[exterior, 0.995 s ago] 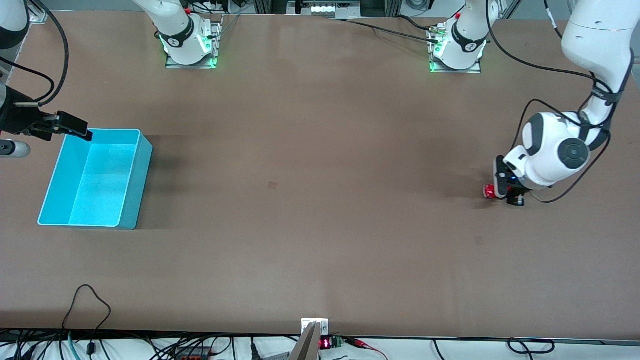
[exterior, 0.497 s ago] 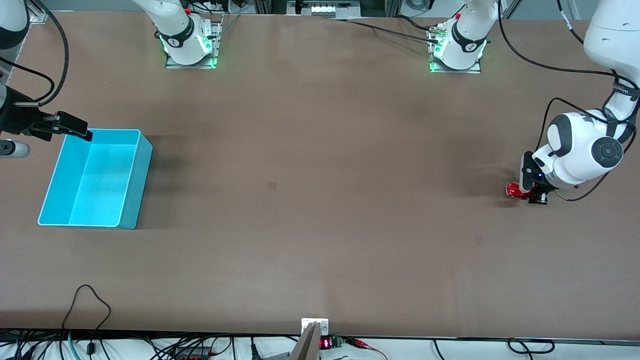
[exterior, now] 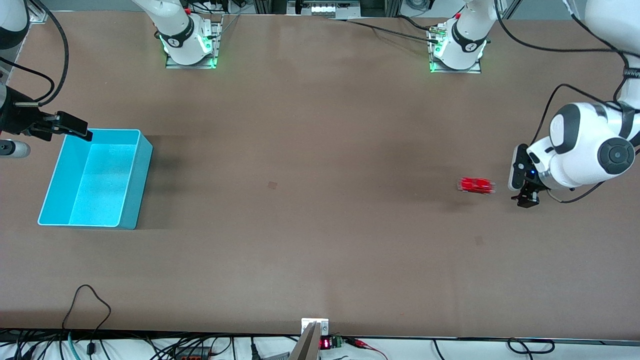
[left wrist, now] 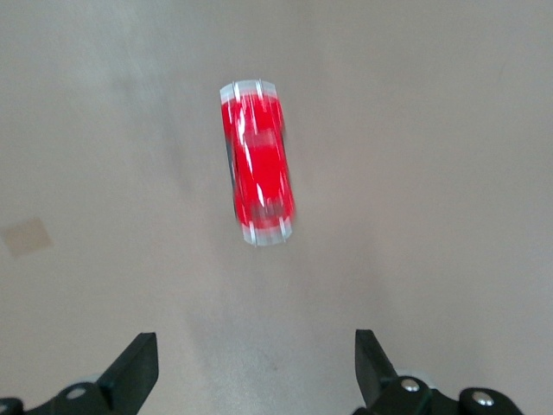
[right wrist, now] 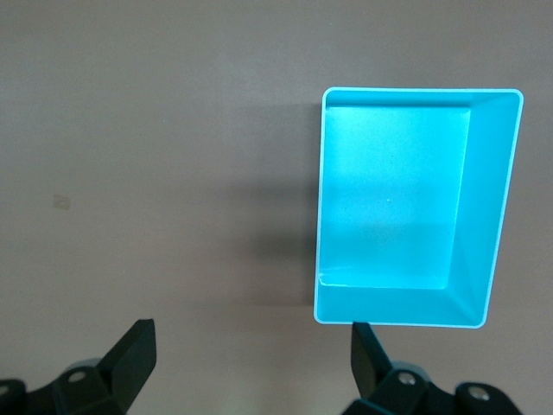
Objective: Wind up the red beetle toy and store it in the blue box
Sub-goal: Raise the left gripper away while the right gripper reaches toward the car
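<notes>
Left tool spread — red beetle toy near, apart.

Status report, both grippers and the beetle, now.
Left gripper open, beetle released. Right gripper open over the table by blue box. Red beetle toy loose on table, path clear.

We see the red beetle toy released, now frame-left of the opened left tool, blurred.
</notes>
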`<state>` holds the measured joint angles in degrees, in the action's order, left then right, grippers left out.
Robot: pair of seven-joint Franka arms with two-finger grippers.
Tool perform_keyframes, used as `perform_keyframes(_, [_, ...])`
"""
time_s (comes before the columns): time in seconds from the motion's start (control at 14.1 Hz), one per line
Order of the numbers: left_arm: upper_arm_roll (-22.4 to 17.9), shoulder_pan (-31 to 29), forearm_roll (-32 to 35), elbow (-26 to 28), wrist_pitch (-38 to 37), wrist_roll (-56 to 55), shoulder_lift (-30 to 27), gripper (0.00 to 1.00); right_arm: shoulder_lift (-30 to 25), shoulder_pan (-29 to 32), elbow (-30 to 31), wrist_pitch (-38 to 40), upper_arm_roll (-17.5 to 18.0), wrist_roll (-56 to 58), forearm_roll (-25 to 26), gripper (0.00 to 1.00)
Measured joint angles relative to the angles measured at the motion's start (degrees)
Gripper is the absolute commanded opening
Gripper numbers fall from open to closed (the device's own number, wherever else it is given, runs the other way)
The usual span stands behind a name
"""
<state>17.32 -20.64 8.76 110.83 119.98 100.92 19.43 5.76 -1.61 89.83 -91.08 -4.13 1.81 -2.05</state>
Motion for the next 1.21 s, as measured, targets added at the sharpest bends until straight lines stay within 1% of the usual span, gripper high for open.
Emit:
perform_keyframes(0.14, [2.88,0.08,-0.09,-1.84,-4.26,-5.51,-0.83,1.0,0.0,0.0,0.0,0.0,0.0,0.0,0.0,1.0])
perform_keyframes(0.28, [5.28,0.3,-0.6,-3.65,-6.18,-12.24,-0.84,1.0,0.0,0.0,0.0,0.0,0.0,0.0,0.0,1.0])
perform_keyframes(0.36, [5.94,0.49,-1.99,-4.32,-6.47,-16.15,-0.84,1.0,0.0,-0.01,0.0,0.0,0.0,0.0,0.0,1.0])
perform_keyframes(0.5, [6.33,0.88,-5.51,-5.56,-6.52,-24.48,-0.82,1.0,0.0,-0.02,0.0,0.0,0.0,0.0,0.01,1.0])
perform_keyframes(0.57, [6.33,1.28,-6.24,-6.33,-6.52,-29.09,-0.82,1.0,0.01,-0.04,0.0,0.01,0.02,0.0,0.01,1.0])
perform_keyframes(0.85, [6.37,2.87,-6.53,-9.68,-6.33,-49.61,-0.78,1.0,0.62,-0.06,0.0,0.03,0.06,0.0,0.01,1.0])
perform_keyframes(1.21, [5.95,2.76,-6.53,-12.32,-5.94,-66.72,-0.78,1.0,1.25,-0.05,0.0,0.03,0.06,0.0,0.0,1.0])
